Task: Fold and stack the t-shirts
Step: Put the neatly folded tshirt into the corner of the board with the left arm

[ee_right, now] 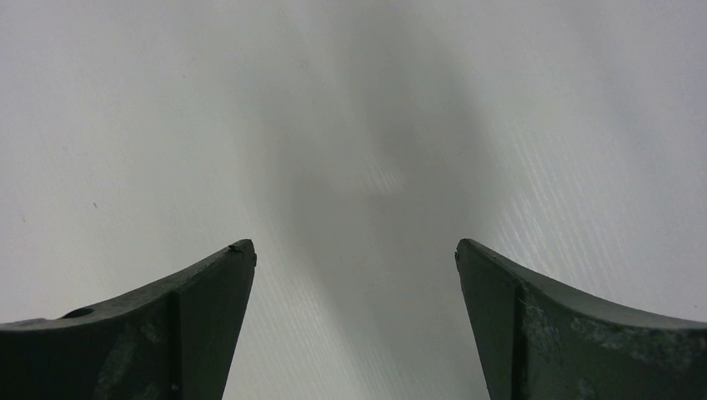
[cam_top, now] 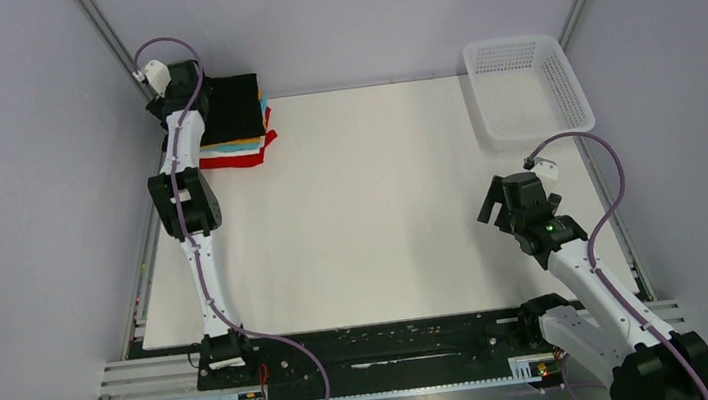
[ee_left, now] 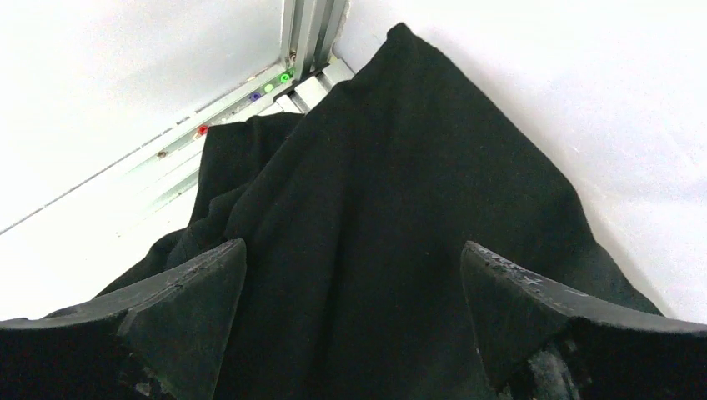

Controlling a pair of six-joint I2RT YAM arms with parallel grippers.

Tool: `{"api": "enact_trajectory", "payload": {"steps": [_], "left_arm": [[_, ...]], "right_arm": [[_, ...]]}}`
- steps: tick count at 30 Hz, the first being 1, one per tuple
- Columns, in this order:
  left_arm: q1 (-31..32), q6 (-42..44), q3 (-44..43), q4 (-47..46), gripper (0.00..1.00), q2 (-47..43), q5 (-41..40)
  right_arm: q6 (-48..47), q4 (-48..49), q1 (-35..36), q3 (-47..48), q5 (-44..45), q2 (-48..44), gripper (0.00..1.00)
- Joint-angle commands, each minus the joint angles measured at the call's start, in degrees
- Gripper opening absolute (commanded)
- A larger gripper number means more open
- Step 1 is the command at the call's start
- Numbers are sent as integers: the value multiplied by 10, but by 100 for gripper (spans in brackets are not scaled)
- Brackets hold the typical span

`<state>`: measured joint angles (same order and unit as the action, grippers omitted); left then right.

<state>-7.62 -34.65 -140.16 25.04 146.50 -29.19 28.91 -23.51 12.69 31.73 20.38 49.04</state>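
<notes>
Bright, even light w/ soft shadows (left wrist view's bg overexposed).

In the top view the left arm (cam_top: 183,129) covers the left part of the black shirt (cam_top: 240,97), and its own fingers are hidden beneath the wrist. The folded shirts (cam_top: 242,152) under the black one show only as thin coloured edges. In the left wrist view, the left fingers (ee_left: 188,287) and the black cloth are cut off at the bottom edge. The right fingers (ee_right: 196,292) are cropped the same way, above a blurred, shadowed tabletop (ee_right: 375,125). The right arm (cam_top: 579,265) runs off the bottom edge at its base.
</notes>
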Motion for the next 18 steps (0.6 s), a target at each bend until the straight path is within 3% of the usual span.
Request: {"api": "enact_trajectory", "payload": {"steps": [1,9,18], "left_arm": [[-5,-27,9,-12,99,-10,4],[3,-29,81,-47,99,-85,64],[73,102,184,-123,99,-280,-100]], "right_arm": [[1,7,-2,18,4,5,98],[1,10,-2,18,-4,4,98],[6,15,-2,10,-29,-6,98]]}}
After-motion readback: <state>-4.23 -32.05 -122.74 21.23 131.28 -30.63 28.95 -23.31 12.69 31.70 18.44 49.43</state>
